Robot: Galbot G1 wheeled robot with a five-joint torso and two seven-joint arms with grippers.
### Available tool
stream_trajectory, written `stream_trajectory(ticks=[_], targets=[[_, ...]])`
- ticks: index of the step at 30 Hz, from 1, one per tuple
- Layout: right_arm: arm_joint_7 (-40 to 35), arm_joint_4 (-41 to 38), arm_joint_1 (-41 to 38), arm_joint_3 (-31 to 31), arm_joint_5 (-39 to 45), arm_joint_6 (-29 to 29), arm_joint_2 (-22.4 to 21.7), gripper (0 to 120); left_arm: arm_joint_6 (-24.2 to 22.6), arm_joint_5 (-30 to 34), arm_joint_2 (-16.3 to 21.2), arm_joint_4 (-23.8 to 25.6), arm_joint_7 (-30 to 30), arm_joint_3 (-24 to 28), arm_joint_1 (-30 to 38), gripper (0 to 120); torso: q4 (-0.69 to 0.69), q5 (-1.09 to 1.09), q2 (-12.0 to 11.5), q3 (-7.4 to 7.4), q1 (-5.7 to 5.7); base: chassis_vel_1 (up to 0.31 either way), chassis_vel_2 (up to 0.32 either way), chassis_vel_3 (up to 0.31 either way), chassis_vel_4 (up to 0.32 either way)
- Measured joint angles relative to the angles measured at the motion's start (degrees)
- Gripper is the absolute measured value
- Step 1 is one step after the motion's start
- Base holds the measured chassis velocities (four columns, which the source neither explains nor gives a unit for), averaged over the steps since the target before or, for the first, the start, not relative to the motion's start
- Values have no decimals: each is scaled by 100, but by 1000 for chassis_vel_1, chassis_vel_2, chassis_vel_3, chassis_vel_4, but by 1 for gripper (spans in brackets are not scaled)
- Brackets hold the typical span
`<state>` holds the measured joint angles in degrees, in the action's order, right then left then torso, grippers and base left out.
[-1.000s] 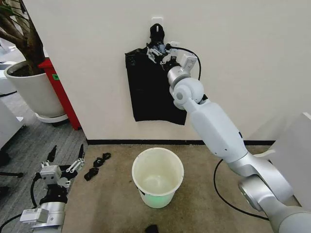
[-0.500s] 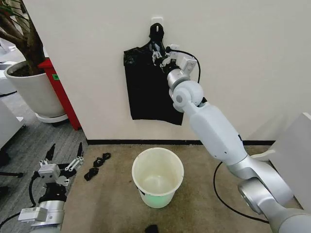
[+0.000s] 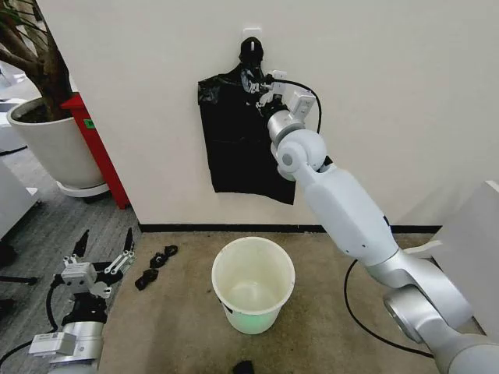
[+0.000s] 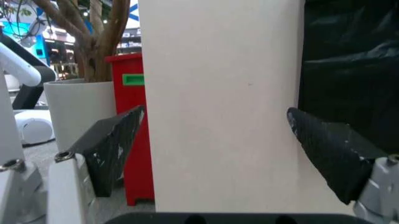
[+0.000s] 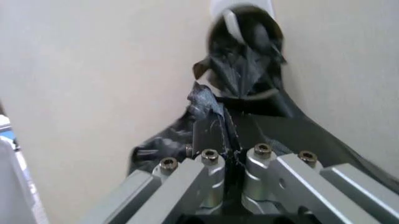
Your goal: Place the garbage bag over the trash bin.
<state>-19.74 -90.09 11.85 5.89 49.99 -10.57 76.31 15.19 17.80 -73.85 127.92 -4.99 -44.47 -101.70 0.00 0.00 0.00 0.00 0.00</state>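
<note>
Two grippers appeared in the scene. At the lower left of the head view, the left gripper (image 3: 103,255) sat parked low over the floor with its dark fingers spread wide apart and nothing between them; it had barely moved over the past second. Its wrist camera looked between those fingers at the cream wall, with a red cabinet (image 4: 131,130) and a white plant pot (image 4: 78,112) to one side.

In the lower centre of the head view stood the trash bin (image 3: 253,284), a cream-white bucket, upright, with no bag over it.

At upper centre, the garbage bag (image 3: 238,140) hung flat against the wall from a white hook (image 3: 252,35), directly above the bin and well apart from it. Over the last second the right gripper had closed on its top, with almost no lift of the bag. It had not yet come off.

From the lower right corner the right arm stretched diagonally up to the bag's top. The right gripper (image 3: 257,84) was pinched tight on the crinkled black plastic just below the hook, its metal fingers (image 5: 209,163) pressed together with film caught between them
</note>
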Motion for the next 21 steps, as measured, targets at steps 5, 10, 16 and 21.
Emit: stream_trajectory(ticks=[5,10,16,21], targets=[[-16,-333,59,114,64,-58,-111,0,0,-18,-13,-37,9,25,12,90,0,0,0,0,0,0,0,0,0],[-14,-536,110,198,76,-98,-173,0,0,-38,-28,-55,15,42,22,89,0,0,0,0,0,0,0,0,0],[27,-716,325,215,56,-121,-252,0,0,-58,-46,-60,19,41,13,90,0,0,0,0,0,0,0,0,0],[65,-837,556,218,11,-124,-326,0,0,-73,-62,-60,21,41,20,89,0,0,0,0,0,0,0,0,0]])
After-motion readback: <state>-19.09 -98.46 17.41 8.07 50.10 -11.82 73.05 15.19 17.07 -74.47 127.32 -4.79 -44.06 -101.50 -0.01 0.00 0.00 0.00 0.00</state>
